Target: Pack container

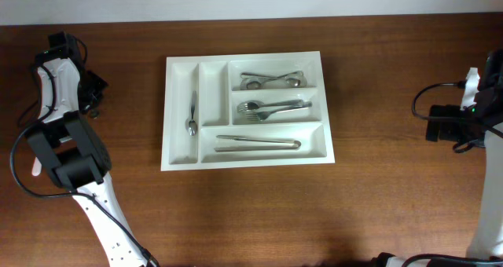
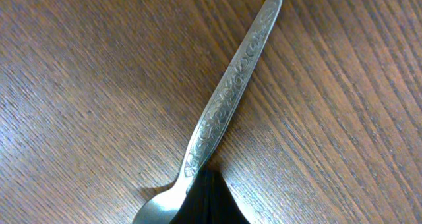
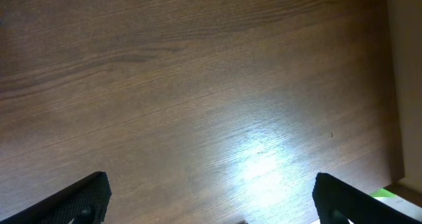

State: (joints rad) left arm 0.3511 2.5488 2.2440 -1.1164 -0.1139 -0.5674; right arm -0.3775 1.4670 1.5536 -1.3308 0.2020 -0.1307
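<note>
Overhead view gives you the container [image 1: 212, 94], a white tray in the middle of the table [image 1: 377, 204], well apart from both arms. It lies to the right of your left pincer [image 2: 211, 201] and to the left of your right pincer [image 3: 211, 207]. Neither wrist camera has it in the picture.

Inside the tray, a single spoon [image 1: 192, 114] lies in the narrow compartment on the side of the left pincer. On the side of the right pincer, the far long compartment holds spoons [image 1: 271, 80], the middle one holds forks [image 1: 271, 107], and the near one holds long pieces [image 1: 258, 143].

Your left pincer has its fingers pressed together on the neck of a patterned spoon [image 2: 231, 92]. The handle points away from the fingers, over the wood. Your right pincer stands wide apart over bare wood and grips nothing.

For writing, you get only a scroll ornament pressed along the handle of the patterned spoon. You cannot make out any letters in it.
</note>
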